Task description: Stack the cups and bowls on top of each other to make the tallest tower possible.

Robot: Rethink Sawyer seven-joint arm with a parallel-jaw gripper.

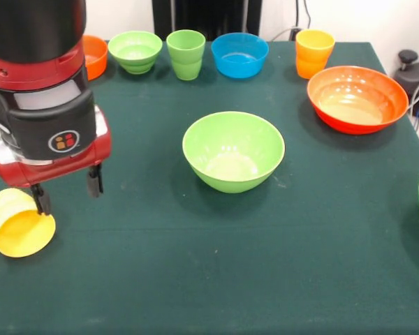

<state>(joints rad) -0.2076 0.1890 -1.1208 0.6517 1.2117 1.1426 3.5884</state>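
Yellow cup (19, 225) lies tipped on the worktop (216, 279); the spread gripper (67, 190) should straddle 1 wall, pinch, then upright it.

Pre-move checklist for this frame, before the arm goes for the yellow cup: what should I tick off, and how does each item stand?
1. End effector open: ok, fingers apart, nothing held.
2. Yellow cup upright: not ok, it lies on its side.
3. End effector aligned over the cup: not ok, only one finger is beside it.
4. Central green bowl upright as a base: ok.
5. Green cup and orange cup upright: ok.
6. Finger touching the cup: cannot tell.
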